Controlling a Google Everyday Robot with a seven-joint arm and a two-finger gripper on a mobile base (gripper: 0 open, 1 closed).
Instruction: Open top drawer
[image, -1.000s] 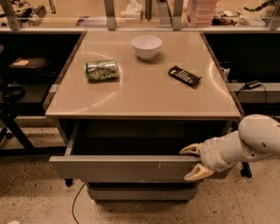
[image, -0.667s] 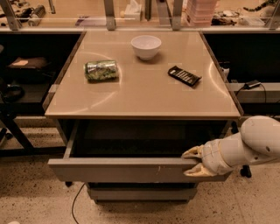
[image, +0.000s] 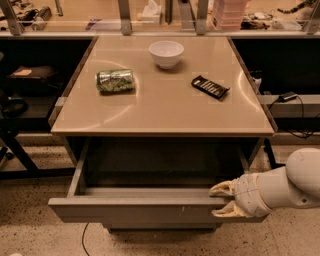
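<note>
The top drawer (image: 145, 210) stands pulled well out from under the beige tabletop (image: 165, 107), and its grey front carries small pale scuff marks right of centre. Its grey tray (image: 160, 167) shows inside, with nothing in it that I can see. My gripper (image: 223, 201) comes in from the right on a white arm (image: 295, 186). It is clamped on the right end of the drawer front, with one pale finger (image: 223, 188) over the top edge and the other finger (image: 226, 212) against the face.
On the tabletop sit a white bowl (image: 166, 52), a green can (image: 115, 80) lying on its side and a flat black object (image: 210, 86). A narrower drawer front (image: 160, 228) shows below. Cables (image: 292, 97) hang at the right, and a dark frame (image: 12, 145) stands at the left.
The top drawer has slid further out toward the camera. My gripper has moved back with it, still clamped on the right end of the front.
</note>
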